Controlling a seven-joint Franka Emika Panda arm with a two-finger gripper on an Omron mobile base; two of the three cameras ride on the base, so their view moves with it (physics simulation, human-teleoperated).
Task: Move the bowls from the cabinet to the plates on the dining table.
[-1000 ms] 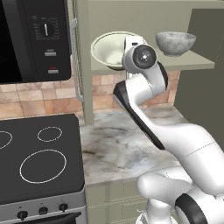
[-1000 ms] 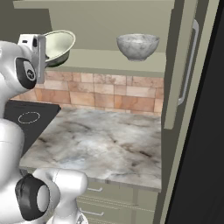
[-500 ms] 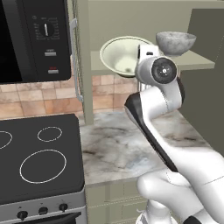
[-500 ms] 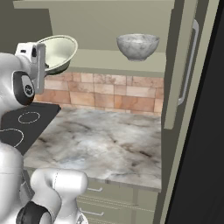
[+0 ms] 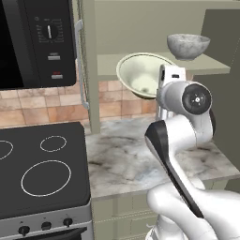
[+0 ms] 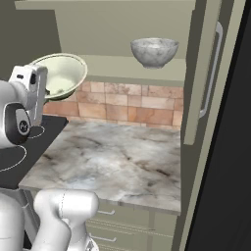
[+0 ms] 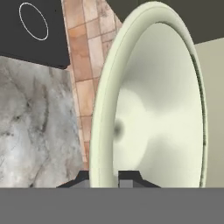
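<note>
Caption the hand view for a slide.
Gripper shut on the rim of the cream-white bowl, tilted over the marble worktop.

The cream bowl (image 5: 143, 75) now sits farther out from the cabinet shelf (image 5: 206, 67) than a second ago, tilted with its opening facing into the room, pinched at the rim by the gripper (image 7: 104, 177). The arm's wrist is drawn back toward the base, away from the stove side.

One bowl (image 5: 188, 45) on the cabinet shelf (image 5: 206, 65), another (image 5: 140, 75) left of it.
</note>
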